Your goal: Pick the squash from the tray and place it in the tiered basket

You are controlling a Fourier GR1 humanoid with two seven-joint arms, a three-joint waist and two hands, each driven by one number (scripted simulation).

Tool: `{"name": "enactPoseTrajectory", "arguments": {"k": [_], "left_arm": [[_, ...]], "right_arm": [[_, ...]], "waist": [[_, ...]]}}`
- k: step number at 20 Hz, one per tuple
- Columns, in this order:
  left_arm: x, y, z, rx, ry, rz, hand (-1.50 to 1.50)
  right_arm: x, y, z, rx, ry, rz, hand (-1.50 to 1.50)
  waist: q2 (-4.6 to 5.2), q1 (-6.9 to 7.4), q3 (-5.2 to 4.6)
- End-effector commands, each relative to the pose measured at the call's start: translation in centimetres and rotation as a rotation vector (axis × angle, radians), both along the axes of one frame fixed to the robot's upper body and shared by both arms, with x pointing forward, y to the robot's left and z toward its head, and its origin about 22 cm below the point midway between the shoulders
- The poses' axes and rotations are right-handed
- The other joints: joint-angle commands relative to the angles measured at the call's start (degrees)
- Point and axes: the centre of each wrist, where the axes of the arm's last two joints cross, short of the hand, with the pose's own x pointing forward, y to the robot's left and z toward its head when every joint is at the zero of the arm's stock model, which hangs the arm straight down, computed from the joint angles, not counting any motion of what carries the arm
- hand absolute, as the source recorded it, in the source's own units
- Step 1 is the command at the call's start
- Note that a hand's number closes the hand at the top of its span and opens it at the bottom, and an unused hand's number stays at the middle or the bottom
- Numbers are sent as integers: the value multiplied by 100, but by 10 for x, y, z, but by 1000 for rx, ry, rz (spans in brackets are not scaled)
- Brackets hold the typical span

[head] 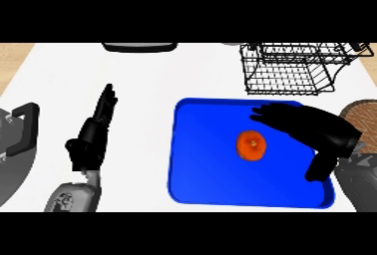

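While squash (251, 145) lies on tray (221, 194) | right robot hand (313, 127) just beside, fingers relaxed

light: bright, even | counter (184, 74): white, near washed out | shadows: none cast | blur: none

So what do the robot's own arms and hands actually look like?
Each arm ends in a black hand with slim, segmented fingers and a thumb. The left hand sits on a pale grey forearm with a rounded casing and darker mottled markings. The right hand looks bulkier and glossy black; its forearm is darker grey and mostly cut off at the view's edge. No cables or sleeves show.
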Motion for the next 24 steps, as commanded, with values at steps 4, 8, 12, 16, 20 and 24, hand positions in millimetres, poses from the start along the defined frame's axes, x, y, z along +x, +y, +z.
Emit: {"name": "enactPoseTrajectory", "arguments": {"k": [4,8,12,16,20,24], "left_arm": [[-3,-10,3,7,0,-1,0],[-1,-14,-5,14,-2,16,0],[-2,-13,23,-4,-18,-12,0],[14,-13,12,-5,14,4,0],[-2,-8,-9,2,5,-1,0],[2,-17,23,-6,-5,10,0]], "right_arm": [[4,17,-23,-12,43,-8,-150],[11,37,-7,-36,63,11,-150],[25,18,-28,-14,54,-8,-150],[8,27,-46,-43,75,-1,-150],[0,36,-67,-21,83,-16,-150],[13,26,-70,-19,83,-4,-150]], "waist": [[1,11,0],[2,16,-1],[5,26,1],[3,-8,0],[1,-5,0],[0,8,2]]}}
